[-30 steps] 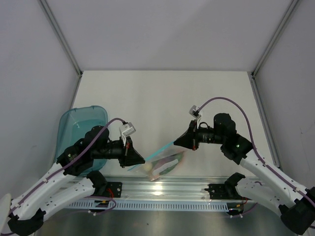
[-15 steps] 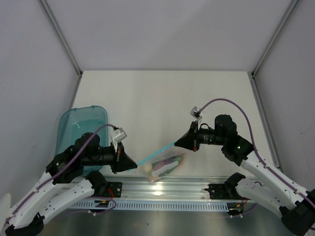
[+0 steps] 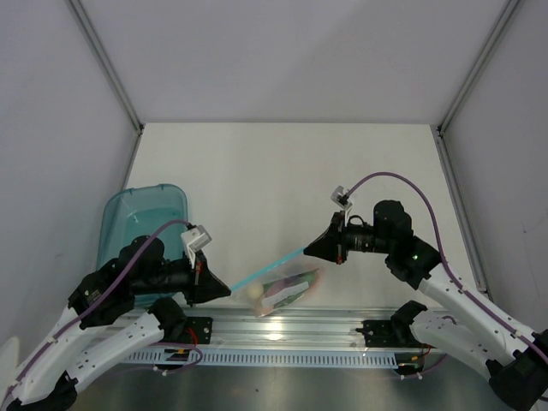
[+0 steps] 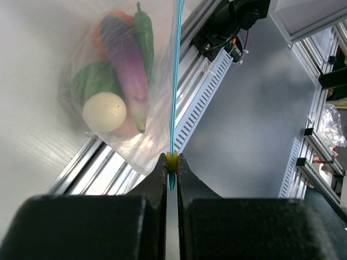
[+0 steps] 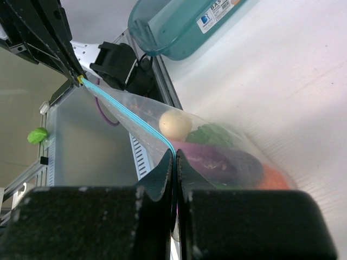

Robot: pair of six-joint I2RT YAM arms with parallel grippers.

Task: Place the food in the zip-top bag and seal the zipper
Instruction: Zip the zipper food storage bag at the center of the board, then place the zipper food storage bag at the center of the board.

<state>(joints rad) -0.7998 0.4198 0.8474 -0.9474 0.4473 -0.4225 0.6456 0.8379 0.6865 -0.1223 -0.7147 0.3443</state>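
- Where the overhead camera looks down on the table [image 3: 282,171], the thin light-blue zipper strip [image 3: 267,268] is stretched taut on a slant between the arms. The left claw [image 3: 224,292] is clenched on its near-left end and the right claw [image 3: 306,249] on its far-right end.
- The clear floppy plastic zip-top bag [image 3: 289,288] sags from the strip toward the metal rail [image 3: 282,325]. The teal translucent tray [image 3: 141,214] sits well apart, behind the left arm.
- Left wrist view: the claw pinches the strip's end at a small yellow tab [image 4: 172,158], and the strip runs straight away from it. The cream egg [image 4: 104,111], purple eggplant [image 4: 130,59], slim green pod [image 4: 143,32] and green pepper [image 4: 91,81] lie inside the bag.
- Right wrist view: this claw grips the opposite end, and the strip leads off toward the left claw. It reads as one closed line, so the seal looks nearly done, though whether it is fully pressed I cannot tell.
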